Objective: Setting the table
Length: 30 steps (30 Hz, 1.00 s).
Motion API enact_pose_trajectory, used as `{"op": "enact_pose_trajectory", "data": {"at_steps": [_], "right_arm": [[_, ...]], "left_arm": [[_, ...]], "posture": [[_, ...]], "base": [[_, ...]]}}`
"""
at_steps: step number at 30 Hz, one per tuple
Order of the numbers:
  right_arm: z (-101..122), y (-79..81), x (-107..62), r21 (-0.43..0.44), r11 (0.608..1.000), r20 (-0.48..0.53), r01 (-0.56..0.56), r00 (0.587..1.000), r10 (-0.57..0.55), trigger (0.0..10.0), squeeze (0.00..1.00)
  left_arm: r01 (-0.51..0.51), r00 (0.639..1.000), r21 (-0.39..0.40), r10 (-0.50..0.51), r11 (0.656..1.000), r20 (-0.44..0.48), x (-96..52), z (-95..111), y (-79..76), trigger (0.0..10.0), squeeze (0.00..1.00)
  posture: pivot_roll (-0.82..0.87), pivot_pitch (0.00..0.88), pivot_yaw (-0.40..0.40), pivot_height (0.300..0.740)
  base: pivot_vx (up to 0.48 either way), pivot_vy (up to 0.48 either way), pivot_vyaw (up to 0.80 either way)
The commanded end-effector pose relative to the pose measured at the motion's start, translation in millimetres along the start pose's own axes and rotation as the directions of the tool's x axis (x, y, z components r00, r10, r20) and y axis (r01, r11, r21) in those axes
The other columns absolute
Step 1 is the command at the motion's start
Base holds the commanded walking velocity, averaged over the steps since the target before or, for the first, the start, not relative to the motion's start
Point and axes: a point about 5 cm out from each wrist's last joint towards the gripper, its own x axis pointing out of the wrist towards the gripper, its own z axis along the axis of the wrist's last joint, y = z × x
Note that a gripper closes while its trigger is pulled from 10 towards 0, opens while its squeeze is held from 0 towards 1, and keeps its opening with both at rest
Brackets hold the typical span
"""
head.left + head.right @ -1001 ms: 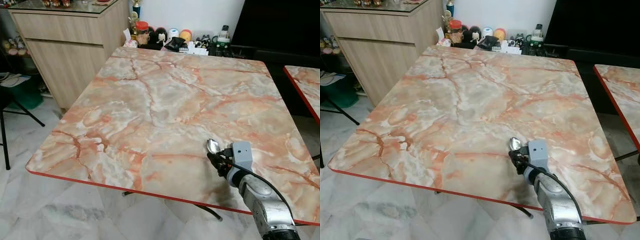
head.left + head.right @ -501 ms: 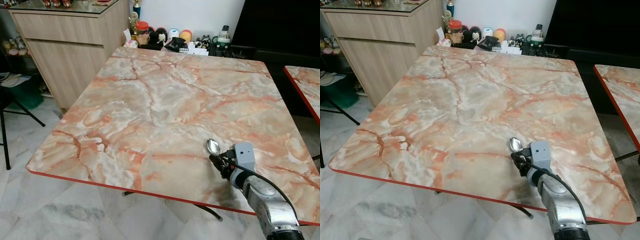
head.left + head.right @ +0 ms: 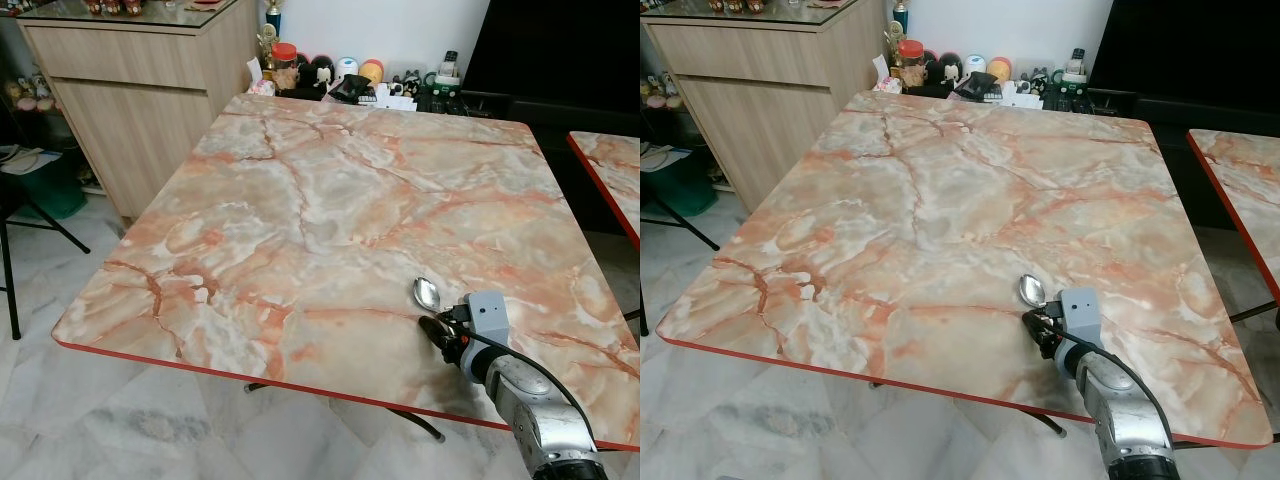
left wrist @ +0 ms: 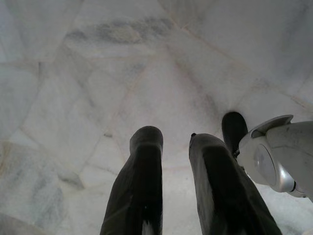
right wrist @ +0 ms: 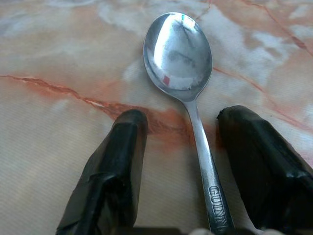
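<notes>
We judged the step in hand to be the laying of cutlery at the near right place. One spoon point(image 5: 182, 63) lay flat on the marble table point(image 3: 300, 200), bowl up, close to the near edge and toward the right corner, its bowl pointing away from that edge. The right gripper point(image 5: 188, 161) sat low over the table at the handle end. Its two fingers point(image 5: 115, 166) were spread, one on each side of the handle, and neither finger touched the metal. The spoon therefore rested on the tabletop by its own weight.

The left gripper point(image 4: 176, 147) hung idle over the pale floor point(image 4: 98, 73), its fingers apart and carrying nothing.

Required next move, in our judgement: draw the right gripper straight back along the line of the handle and lift it, keeping the fingers wide so that neither one drags the spoon off its position. Then fetch the next item, since no plate, fork or cup stood at this place.

Count:
- spoons: one
- marble tables: two, the second point(image 3: 610, 170) just showing at the right
- wooden cabinets point(image 3: 140, 90): one, beyond the far left corner
- small jars and ornaments point(image 3: 330, 72) behind the far edge: too crowded to count.
</notes>
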Motion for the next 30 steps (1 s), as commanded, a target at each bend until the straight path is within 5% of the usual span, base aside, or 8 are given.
{"op": "enact_pose_trajectory", "data": {"at_steps": [1,2,3,7,30], "right_arm": [[-8.1,2.1,1.4,-0.006,1.0,-0.043,-0.018,0.999,0.017,10.0,0.0],[-8.5,2.0,1.3,-0.007,1.0,-0.045,-0.017,0.999,0.017,4.6,0.0],[-9.7,1.4,1.2,-0.01,1.0,-0.049,-0.017,0.999,0.016,2.0,0.0],[-12.5,0.6,1.0,-0.015,1.0,-0.061,-0.016,0.998,0.015,0.3,0.0],[-18.6,13.2,6.2,-0.048,0.998,-0.072,-0.043,0.997,0.039,0.0,0.0]], "left_arm": [[0.015,1.0,0.013,-0.014,1.0,-0.021,-2.4,-7.4,-0.9,10.0,0.0],[0.015,1.0,0.013,-0.014,1.0,-0.021,-2.5,-7.5,-1.0,10.0,0.0],[0.015,1.0,0.012,-0.014,1.0,-0.023,-2.5,-7.8,-1.2,10.0,0.0],[0.016,1.0,0.007,-0.016,1.0,-0.027,-2.7,-8.7,-1.9,10.0,0.0],[0.041,0.999,0.002,-0.041,0.999,-0.015,-1.9,-5.8,-4.1,10.0,0.0]], "posture": [[0.1,0.147,-0.02,0.74],[0.1,0.147,-0.021,0.74],[0.1,0.148,-0.021,0.74],[0.1,0.147,-0.02,0.74],[0.1,0.136,-0.019,0.74]], "base": [[0.0,0.0,0.0],[0.0,0.0,0.0],[0.0,0.0,0.0],[0.0,0.0,0.0],[0.0,0.0,0.0]]}}
